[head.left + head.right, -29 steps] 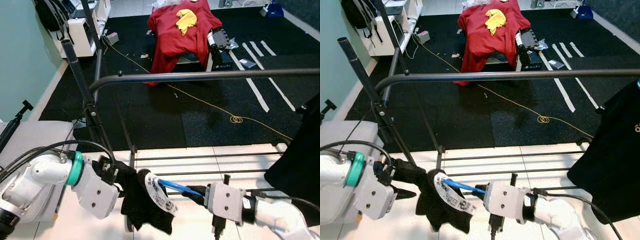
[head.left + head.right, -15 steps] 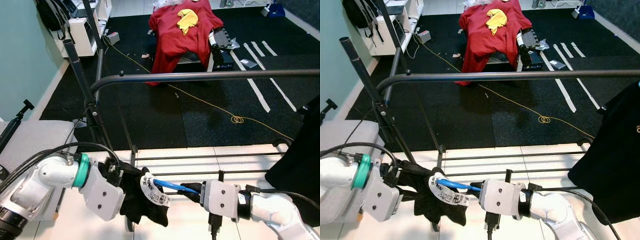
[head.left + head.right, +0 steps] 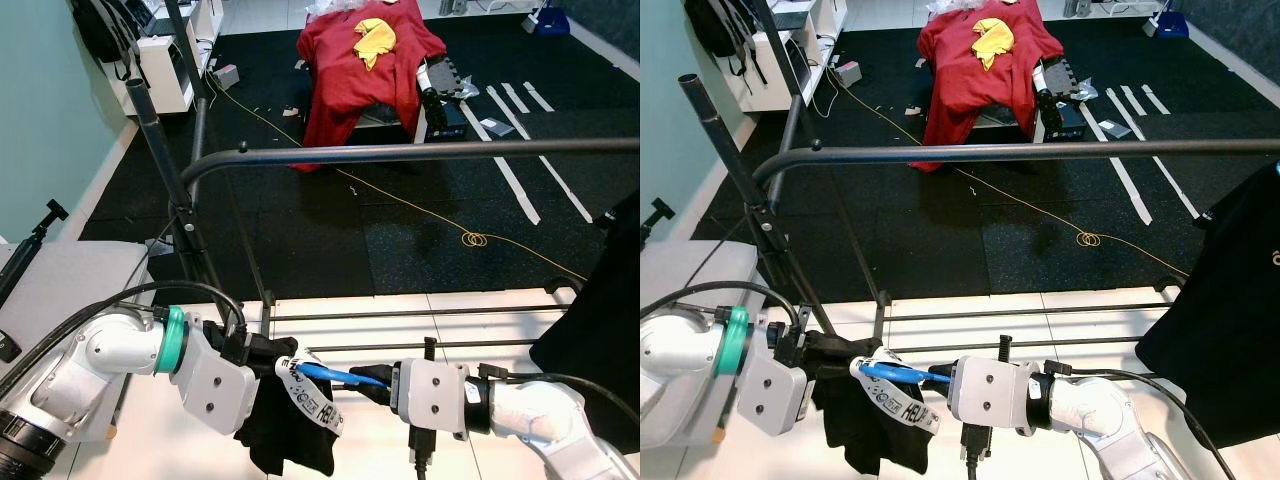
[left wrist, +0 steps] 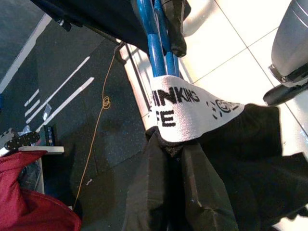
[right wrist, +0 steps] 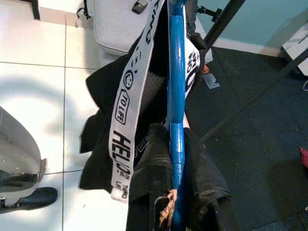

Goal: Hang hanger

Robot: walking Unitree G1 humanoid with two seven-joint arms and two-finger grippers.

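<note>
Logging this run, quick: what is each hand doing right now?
Left hand: closed on the black garment.
Right hand: closed on the blue hanger, garment threaded on it.

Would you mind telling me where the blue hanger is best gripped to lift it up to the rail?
Probably on the bare stretch of the blue hanger between the two grippers, coming from the right side. The black garment and its white printed band drape over the left end, so fingers there would catch cloth. The rail lies above.
</note>
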